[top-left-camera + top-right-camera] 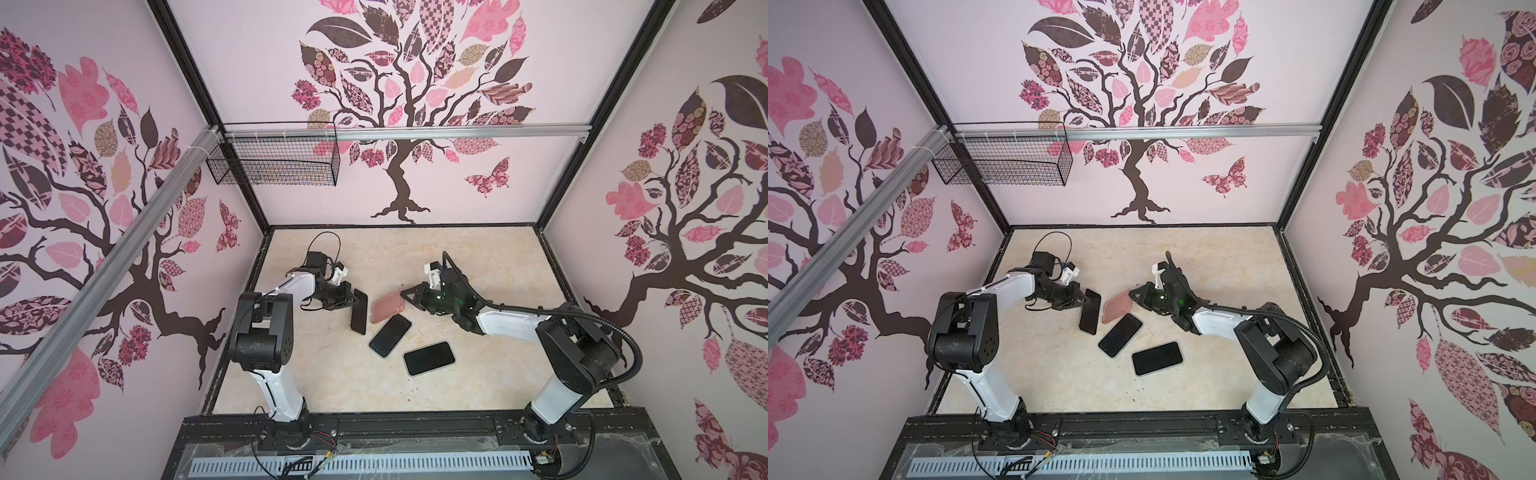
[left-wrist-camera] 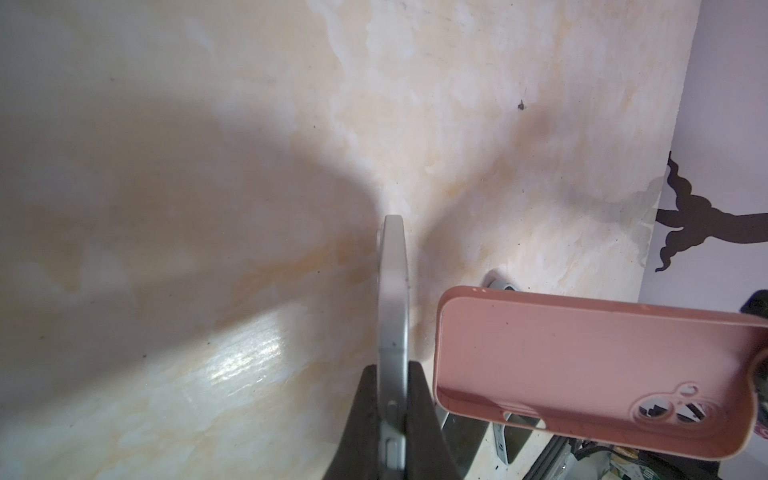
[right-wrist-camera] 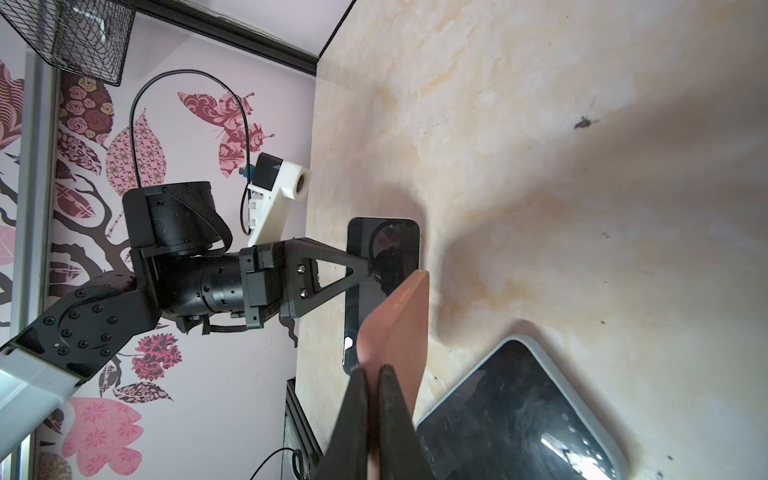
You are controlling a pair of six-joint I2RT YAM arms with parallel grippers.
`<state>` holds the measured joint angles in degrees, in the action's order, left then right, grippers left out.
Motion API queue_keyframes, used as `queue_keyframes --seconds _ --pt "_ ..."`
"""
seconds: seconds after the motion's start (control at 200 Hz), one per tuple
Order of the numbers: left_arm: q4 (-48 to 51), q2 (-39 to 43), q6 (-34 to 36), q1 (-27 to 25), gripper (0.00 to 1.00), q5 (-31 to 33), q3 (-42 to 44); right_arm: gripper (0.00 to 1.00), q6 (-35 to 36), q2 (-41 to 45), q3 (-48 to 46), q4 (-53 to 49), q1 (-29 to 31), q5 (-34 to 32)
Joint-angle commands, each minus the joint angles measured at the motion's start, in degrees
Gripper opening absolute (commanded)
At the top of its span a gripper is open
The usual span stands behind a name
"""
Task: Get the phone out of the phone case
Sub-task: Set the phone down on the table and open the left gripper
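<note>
Facing inward: left pincer [image 1: 353, 300] pinching phone [image 1: 360, 319], right pincer [image 1: 404, 296] case [image 1: 385, 311].

The right gripper [image 3: 372, 372] pinches one edge of the pink phone case [image 3: 401, 320]. Beyond it, the left gripper [image 3: 371, 267] clamps a dark phone [image 3: 395, 237], apparently bare. A second phone [image 3: 519, 415] lies screen-up on the marbled table [image 3: 540, 166] nearby.

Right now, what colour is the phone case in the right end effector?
The phone case is plain dusty pink; best in the left wrist view.
</note>
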<state>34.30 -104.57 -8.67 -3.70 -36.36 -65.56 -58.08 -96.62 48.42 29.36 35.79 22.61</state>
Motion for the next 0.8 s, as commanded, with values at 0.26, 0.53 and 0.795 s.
queue_keyframes --seconds 0.26,0.53,0.795 --pt "0.1 -1.8 0.0 0.6 0.12 -2.2 -0.4 0.00 -0.2 -3.2 3.2 -0.6 -0.2 2.1" --pt "0.4 -2.8 -0.2 0.8 0.22 -2.1 -0.2 0.00 -0.5 -5.1 4.0 -0.8 -0.2 2.7" --pt "1.0 -3.0 -0.4 1.0 0.38 -0.8 0.3 0.00 -0.1 -5.7 3.7 -1.2 -0.2 1.6"
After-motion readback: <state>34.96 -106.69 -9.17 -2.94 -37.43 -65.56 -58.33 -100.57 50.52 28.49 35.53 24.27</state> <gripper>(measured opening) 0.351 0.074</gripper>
